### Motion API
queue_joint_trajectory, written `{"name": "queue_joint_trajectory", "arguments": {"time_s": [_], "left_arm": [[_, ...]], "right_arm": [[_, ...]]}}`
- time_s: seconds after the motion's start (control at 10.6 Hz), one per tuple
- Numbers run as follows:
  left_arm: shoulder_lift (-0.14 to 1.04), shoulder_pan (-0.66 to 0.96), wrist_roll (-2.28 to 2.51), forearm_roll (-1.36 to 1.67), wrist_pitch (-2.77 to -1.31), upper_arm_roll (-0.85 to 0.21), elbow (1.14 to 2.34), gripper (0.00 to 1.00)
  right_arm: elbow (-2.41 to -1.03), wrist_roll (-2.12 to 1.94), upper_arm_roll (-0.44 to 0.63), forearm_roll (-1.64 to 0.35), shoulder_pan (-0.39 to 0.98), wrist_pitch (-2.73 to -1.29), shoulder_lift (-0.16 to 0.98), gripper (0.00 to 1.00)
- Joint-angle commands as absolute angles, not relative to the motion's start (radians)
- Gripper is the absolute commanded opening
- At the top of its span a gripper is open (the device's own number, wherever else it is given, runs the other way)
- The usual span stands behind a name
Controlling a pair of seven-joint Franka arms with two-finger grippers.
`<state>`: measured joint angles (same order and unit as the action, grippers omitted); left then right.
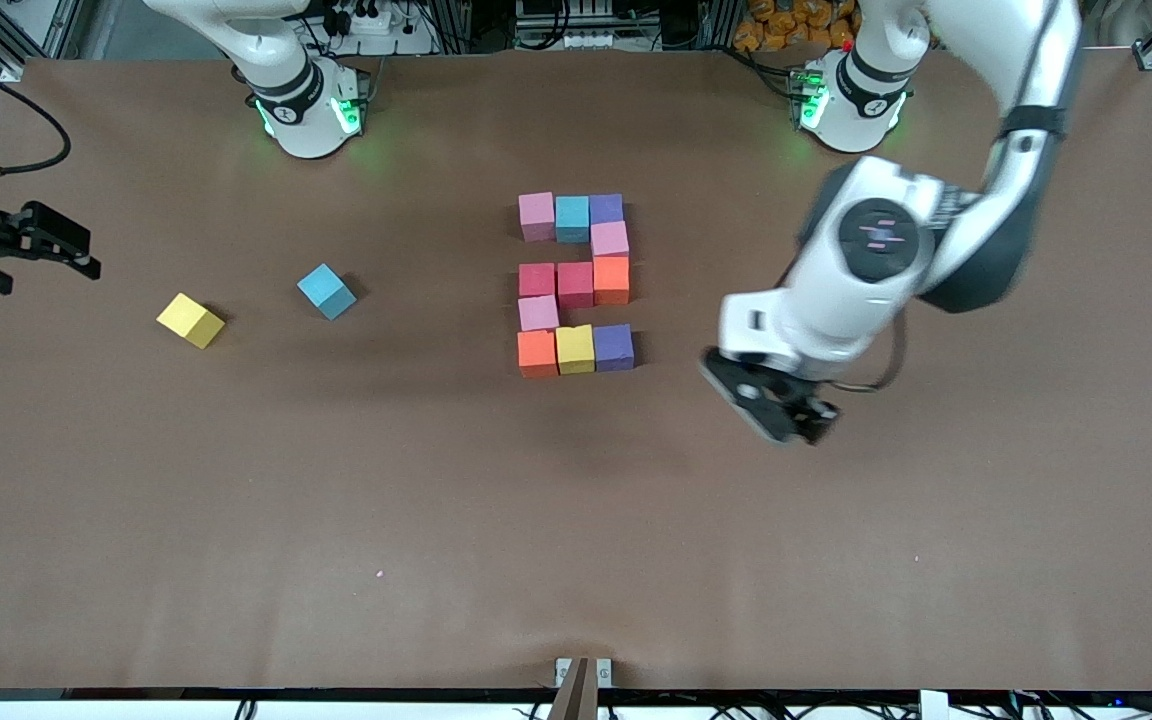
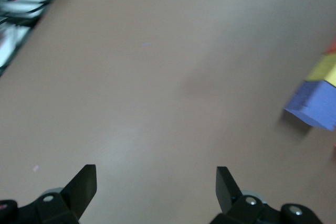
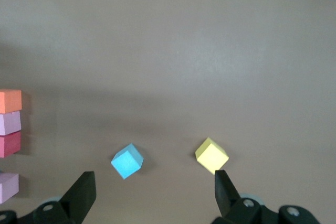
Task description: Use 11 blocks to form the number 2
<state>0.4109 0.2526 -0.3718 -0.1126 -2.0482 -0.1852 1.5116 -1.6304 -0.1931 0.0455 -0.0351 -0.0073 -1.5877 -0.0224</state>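
Note:
Eleven blocks lie together mid-table as a number 2 (image 1: 575, 283). Its farthest row is pink (image 1: 537, 215), blue (image 1: 572, 217) and purple (image 1: 606, 209); the nearest row is orange (image 1: 537, 352), yellow (image 1: 575, 348) and purple (image 1: 614, 346). My left gripper (image 1: 776, 410) hangs open and empty over bare table beside that nearest purple block (image 2: 315, 106), toward the left arm's end. In the left wrist view, the left gripper (image 2: 156, 182) has only table between its fingers. My right gripper (image 1: 76, 252) waits open and empty at the right arm's end of the table (image 3: 155, 187).
Two loose cubes lie apart from the digit toward the right arm's end: a light blue one (image 1: 326, 291) (image 3: 127, 161) and a yellow one (image 1: 190, 320) (image 3: 212, 156). The brown table (image 1: 576, 520) is bare nearer the front camera.

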Motion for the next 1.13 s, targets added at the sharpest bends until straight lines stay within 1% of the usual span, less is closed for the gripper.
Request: {"name": "queue_joint_trajectory", "arguments": {"time_s": [0.0,0.09,0.19,0.38,0.66,0.75,0.94,1.04], "left_arm": [[0.380,0.194,-0.313,-0.091,-1.952,-0.189,1.450,1.00],[0.376,0.163,-0.275,-0.091,-1.886,-0.190,1.416,1.00],[0.342,0.126,-0.218,-0.087,-1.831,-0.192,1.399,1.00],[0.273,0.080,-0.088,-0.086,-1.772,-0.192,1.399,1.00],[0.175,0.061,0.174,-0.043,-1.650,-0.189,1.399,1.00],[0.126,0.070,0.223,-0.037,-1.625,-0.152,1.407,1.00],[0.075,0.032,0.219,-0.015,-1.582,-0.121,1.420,1.00],[0.043,0.029,0.222,-0.017,-1.580,-0.106,1.451,1.00]], "right_arm": [[-1.614,-0.166,0.041,-0.017,-0.012,-1.546,-0.021,1.00],[-1.614,-0.166,0.038,0.012,-0.011,-1.531,-0.021,1.00],[-1.612,-0.160,0.038,0.017,-0.011,-1.522,-0.026,1.00],[-1.554,-0.166,0.038,0.012,-0.017,-1.510,-0.023,1.00],[-1.522,-0.161,0.031,0.012,-0.009,-1.506,-0.020,1.00],[-1.520,-0.167,0.032,0.012,-0.011,-1.502,-0.020,1.00],[-1.520,-0.161,0.032,0.014,-0.009,-1.502,-0.018,1.00],[-1.520,-0.164,0.034,0.014,-0.012,-1.502,-0.017,1.00]]}}
